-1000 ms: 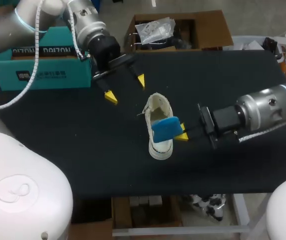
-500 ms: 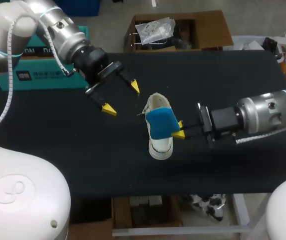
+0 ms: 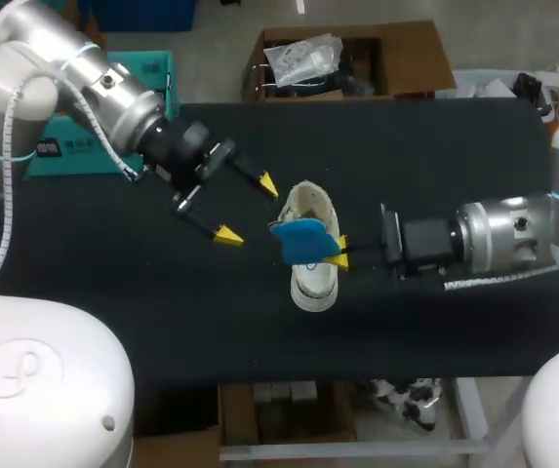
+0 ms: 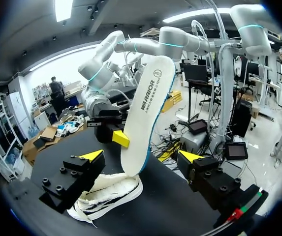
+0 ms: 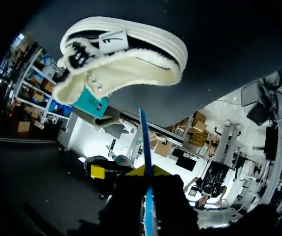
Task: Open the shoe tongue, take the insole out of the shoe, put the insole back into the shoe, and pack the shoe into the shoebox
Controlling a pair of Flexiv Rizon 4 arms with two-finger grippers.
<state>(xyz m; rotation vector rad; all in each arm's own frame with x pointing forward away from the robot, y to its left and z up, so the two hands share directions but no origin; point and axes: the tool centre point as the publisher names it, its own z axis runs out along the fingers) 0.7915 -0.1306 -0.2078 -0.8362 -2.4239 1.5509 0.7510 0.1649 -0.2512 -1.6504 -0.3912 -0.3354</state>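
Cream shoe (image 3: 315, 285) flat mid-table (image 3: 162, 322), toe toward 12 o'clock. Above its opening, insole (image 3: 300, 241): white top with dark lettering, blue underside. Pinched from 3 o'clock by right gripper (image 3: 338, 253). At 10 o'clock, left gripper (image 3: 247, 209) spread wide, empty.

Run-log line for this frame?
right gripper: shut on insole, held upright over shoe | left gripper: open, beside shoe | shoe: not yet boxed
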